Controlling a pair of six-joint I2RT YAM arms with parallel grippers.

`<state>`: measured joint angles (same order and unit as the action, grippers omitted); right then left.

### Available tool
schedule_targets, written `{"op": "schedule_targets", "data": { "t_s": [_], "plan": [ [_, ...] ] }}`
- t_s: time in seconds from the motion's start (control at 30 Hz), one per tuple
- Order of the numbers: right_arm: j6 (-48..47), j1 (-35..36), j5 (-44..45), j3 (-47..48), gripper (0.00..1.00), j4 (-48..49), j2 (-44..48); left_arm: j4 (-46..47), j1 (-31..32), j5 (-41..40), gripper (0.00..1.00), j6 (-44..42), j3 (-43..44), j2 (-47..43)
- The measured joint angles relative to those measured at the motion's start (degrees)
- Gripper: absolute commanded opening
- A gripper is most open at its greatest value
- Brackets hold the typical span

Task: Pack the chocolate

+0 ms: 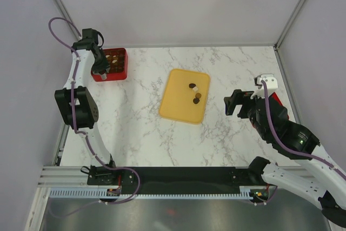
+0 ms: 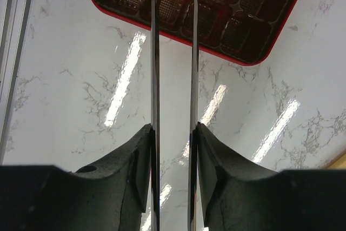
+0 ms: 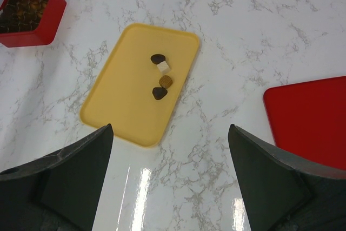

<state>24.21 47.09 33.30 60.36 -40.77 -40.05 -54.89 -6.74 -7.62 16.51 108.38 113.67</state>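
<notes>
Several chocolate pieces lie on the yellow tray (image 3: 124,96): a dark one (image 3: 158,58), a cream-white one (image 3: 164,67), a light brown one (image 3: 166,81) and another dark one (image 3: 159,93). From above the same pieces (image 1: 195,93) sit on the right half of the tray (image 1: 175,101). More chocolate shows inside the red box (image 1: 123,64) at the far left. My left gripper (image 1: 101,72) hangs over that box. Its thin blades (image 2: 155,79) stand a narrow gap apart with nothing between them. My right gripper (image 1: 235,103) is wide open, right of the tray.
The red box (image 2: 258,58) has brown grid compartments under the left blades. A flat red lid (image 3: 308,120) lies at the right, partly under my right arm. A white part (image 1: 266,81) sits on the right arm. Grey walls close in the table.
</notes>
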Motion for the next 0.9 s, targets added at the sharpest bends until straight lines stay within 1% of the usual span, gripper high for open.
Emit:
{"op": "schedule_targets", "data": {
  "t_s": [0.37, 0.53, 0.63, 0.77, 0.9],
  "plan": [
    [0.00, 0.00, 0.00, 0.00, 0.96, -0.15, 0.35, 0.24, 0.22, 0.83, 0.47, -0.50, 0.04, -0.37],
    [-0.02, 0.00, 0.24, 0.15, 0.96, -0.68, 0.28, 0.52, 3.08, 1.22, 0.46, -0.48, -1.33, -4.68],
    [-0.04, 0.00, 0.90, 0.66, 0.96, -1.18, 0.07, 1.05, 7.56, 1.07, 0.46, -0.50, -3.93, -9.40],
    [-0.02, 0.00, 1.29, 1.07, 0.96, -1.62, -0.22, 2.32, 17.55, 0.63, 0.47, -0.63, -8.66, -16.26],
    [0.00, 0.00, 1.27, 1.20, 0.96, -2.12, -0.24, 4.15, 28.57, 1.81, 0.47, -1.38, -12.68, -20.46]
  ]
}}
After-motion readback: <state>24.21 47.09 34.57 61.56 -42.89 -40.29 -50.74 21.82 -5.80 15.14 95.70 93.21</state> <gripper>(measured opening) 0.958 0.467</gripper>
